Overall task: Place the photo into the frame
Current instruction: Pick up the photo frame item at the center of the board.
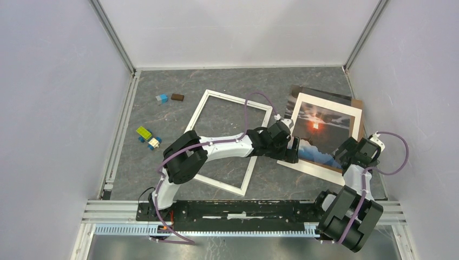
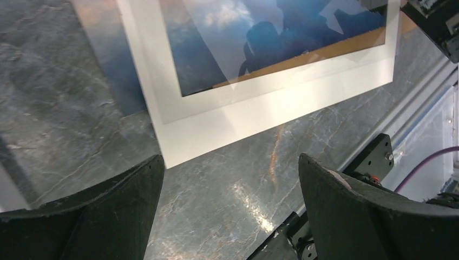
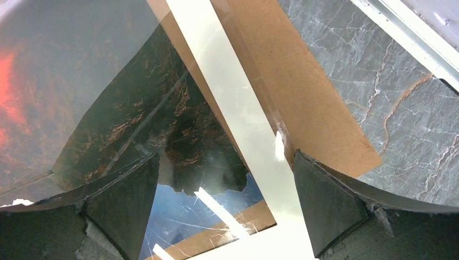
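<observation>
From above, the frame [image 1: 236, 99] is seen flat at mid-table, the left arm stretched across it. The photo [image 1: 325, 132] lies close by to its right, askew on a brown board [image 1: 358, 103]. The left gripper [image 1: 290, 147] is set at the photo's near-left edge and the right gripper [image 1: 349, 153] at its near-right corner. In the left wrist view the jaws are spread wide over the marble table [image 2: 227, 179] — nothing grasped — just short of the white border. The right wrist view shows the board's edge beside that border, under fingers likewise parted.

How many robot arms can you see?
2. The left arm reaches over the frame to the left edge of the photo; the right arm sits by its near right corner. None look hidden.
</observation>
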You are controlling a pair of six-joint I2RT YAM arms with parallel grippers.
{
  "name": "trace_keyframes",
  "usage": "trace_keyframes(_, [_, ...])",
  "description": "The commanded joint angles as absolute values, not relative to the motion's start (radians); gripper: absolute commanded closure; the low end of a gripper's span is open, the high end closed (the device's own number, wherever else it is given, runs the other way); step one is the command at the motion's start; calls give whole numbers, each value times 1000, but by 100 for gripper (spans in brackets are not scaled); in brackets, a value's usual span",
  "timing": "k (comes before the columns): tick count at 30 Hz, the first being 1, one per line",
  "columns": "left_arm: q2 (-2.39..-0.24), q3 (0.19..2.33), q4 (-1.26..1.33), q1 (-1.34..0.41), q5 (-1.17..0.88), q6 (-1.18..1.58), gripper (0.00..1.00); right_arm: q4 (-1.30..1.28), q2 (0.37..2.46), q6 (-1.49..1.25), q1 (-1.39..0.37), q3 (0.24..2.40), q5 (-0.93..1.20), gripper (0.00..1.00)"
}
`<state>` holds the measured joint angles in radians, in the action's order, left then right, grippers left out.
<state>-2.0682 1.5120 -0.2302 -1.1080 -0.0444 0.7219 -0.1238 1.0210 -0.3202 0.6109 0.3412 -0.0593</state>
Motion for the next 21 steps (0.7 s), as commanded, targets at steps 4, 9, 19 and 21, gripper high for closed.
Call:
trace_keyframes(4, [-2099,1561,-204,-1100,-104,623,0,-118,960,-291,616,290,-84,4])
trace_keyframes(9, [-2082,1574,-271,-1094,-33,566,0,-121,929,-300,617,275,-57,3])
trace_keyframes(19, [-2087,1480,-100,-1088,-147,697,2,-111,995,-315,616,274,-81,4])
trace_keyframes(21, [-2097,1474,-70,-1088,-153,721,4,-109,1003,-314,616,273,-70,4])
